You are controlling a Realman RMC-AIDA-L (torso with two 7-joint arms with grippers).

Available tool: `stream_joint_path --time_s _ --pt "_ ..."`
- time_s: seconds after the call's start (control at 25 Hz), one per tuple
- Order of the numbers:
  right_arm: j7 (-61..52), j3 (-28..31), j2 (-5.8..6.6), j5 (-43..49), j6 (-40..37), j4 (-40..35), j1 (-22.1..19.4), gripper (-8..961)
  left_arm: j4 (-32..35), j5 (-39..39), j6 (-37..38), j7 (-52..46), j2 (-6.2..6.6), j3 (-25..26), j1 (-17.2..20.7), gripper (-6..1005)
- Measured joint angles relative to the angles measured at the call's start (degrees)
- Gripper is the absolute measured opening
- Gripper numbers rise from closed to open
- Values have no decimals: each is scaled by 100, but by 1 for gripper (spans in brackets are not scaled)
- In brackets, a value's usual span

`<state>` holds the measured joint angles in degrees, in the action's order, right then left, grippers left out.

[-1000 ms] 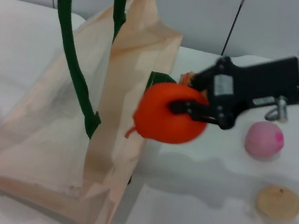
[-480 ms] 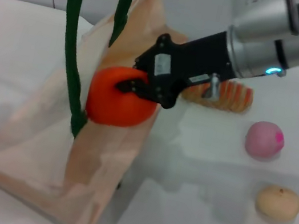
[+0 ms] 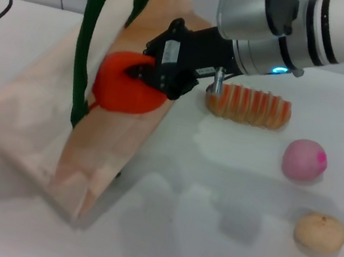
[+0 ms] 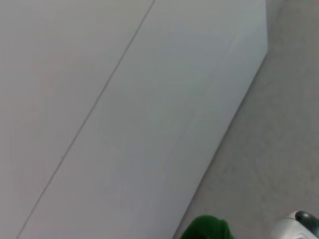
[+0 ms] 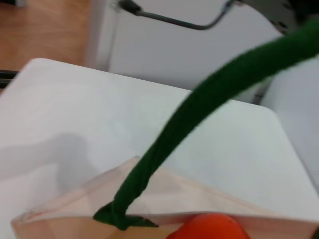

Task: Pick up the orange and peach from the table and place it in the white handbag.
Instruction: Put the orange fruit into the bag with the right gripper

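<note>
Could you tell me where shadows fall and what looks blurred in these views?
Head view: soft shadows lie on the table beside the peach and under the right arm; orange fairly sharp. Right wrist view: green handle and orange blurred, very close. Left wrist view: nearly featureless.

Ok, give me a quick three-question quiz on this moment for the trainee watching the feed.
1. True or false: the right end effector is shut on the orange.
2. Which fruit lies nearest the striped roll on the table? A) the peach B) the tan fruit C) a banana
3. Fill in: the white handbag is held up by its green ____.

Key:
1. True; it grips the orange at the bag's mouth.
2. A.
3. Handles; they rise toward the left end effector, which is partly out of view.
</note>
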<state>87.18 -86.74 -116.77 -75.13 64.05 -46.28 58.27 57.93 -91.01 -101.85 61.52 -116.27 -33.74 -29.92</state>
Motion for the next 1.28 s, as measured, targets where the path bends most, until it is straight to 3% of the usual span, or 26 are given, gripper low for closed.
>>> stream_joint_path --time_s 0.72,1.08,1.28 --pt "-186 -264 28 85 -1571 434 -9 71 -3 -295 -72 -12 -1 -1 36 119" --pt "-627 -299 26 708 -2359 577 -96 71 13 -588 -75 -18 -10 -1 104 119" --pt "-634 -286 24 691 -2432 559 -78 68 26 -703 -78 -18 -16 39 135 120"
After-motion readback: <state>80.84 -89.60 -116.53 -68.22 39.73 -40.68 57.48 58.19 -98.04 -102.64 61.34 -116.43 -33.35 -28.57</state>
